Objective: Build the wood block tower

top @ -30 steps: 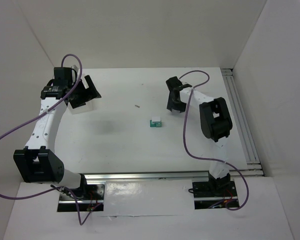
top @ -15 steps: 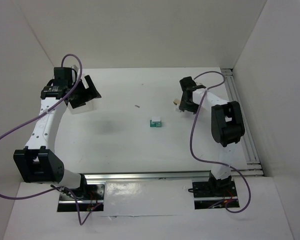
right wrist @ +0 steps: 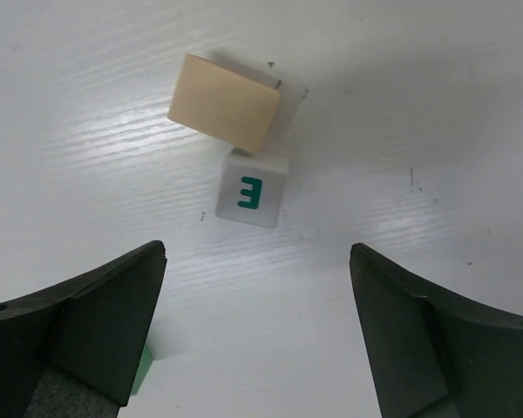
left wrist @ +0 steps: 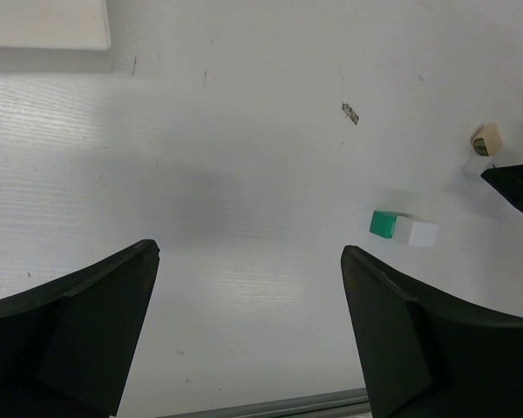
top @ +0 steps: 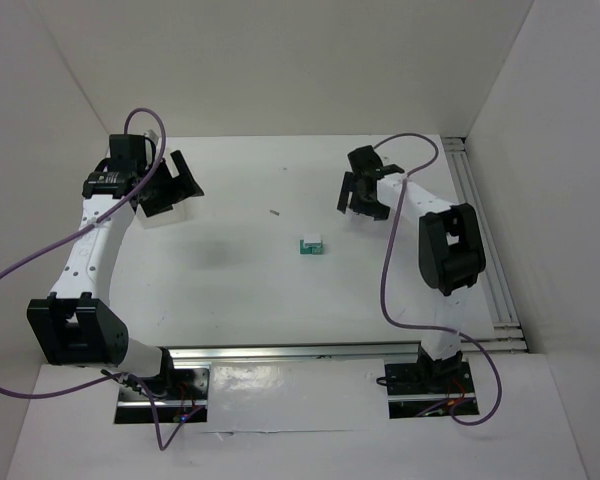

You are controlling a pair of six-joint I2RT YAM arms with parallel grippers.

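Two small groups of blocks sit apart on the tabletop [top: 230,290], and one is a two-block stack already. A green cube [left wrist: 383,224] carries a plain white block [left wrist: 423,233] on top. Below the right fingers [right wrist: 257,251], a tan piece [right wrist: 225,103] lies tilted, touching a white cube with a green mark [right wrist: 253,189]; I cannot tell if it sits on top. The right fingers are wide open and hold nothing. The left fingers [left wrist: 248,251] are wide open too, empty, over near the tray [left wrist: 44,26]. I think most of the stacking is left to do.

Matt, seemingly wooden block [right wrist: 224,113]; glossy table [right wrist: 436,104].
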